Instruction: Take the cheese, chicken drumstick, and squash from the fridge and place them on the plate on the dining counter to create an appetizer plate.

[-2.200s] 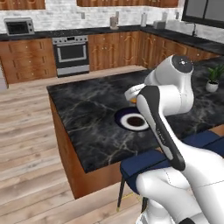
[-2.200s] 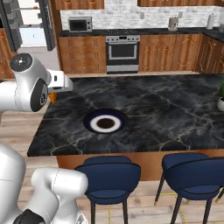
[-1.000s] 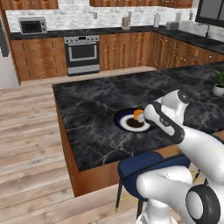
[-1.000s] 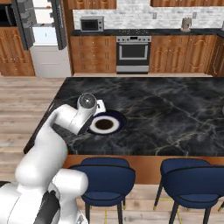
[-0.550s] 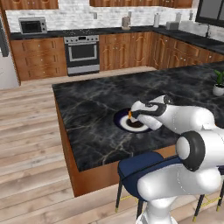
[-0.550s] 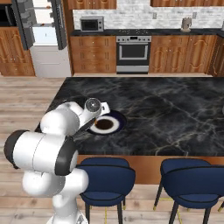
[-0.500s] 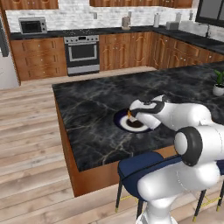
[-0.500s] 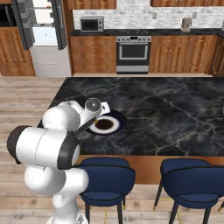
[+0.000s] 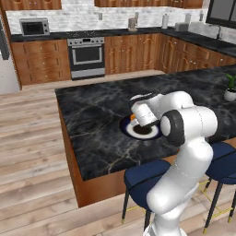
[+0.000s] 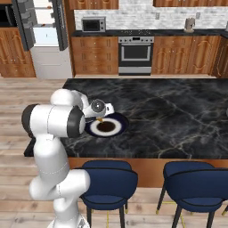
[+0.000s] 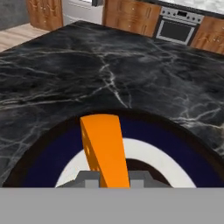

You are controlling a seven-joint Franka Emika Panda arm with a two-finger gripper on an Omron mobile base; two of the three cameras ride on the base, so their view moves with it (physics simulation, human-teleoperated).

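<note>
So the tool [image 11: 107, 180] is clamped tight on the cheese [image 11: 105, 148], an orange wedge with little holes on its side, held right over the plate [image 11: 48, 155]. Can't tell if the wedge's lower end actually touches the plate or just hangs above it. The plate is one round dish with a dark blue rim, a white ring and a dark centre, sitting on the black marble-veined tabletop [image 9: 92, 115] near its front edge.

In the left base view the arm folds down over the plate [image 9: 138, 131] and covers part of it, with just a bit of orange cheese [image 9: 132, 117] peeking out next to the hand. Same story in the right base view, the arm's elbow blocks the left side of the plate [image 10: 109, 127].

Stuff around: two blue stools [image 10: 109, 182] tucked under the tabletop, one small potted plant [image 9: 229, 90] at the far right end, one stove [image 10: 136, 55] and one microwave [image 10: 93, 24] along the back wall, and the fridge [image 10: 44, 35] standing with both doors open in the back left corner.
</note>
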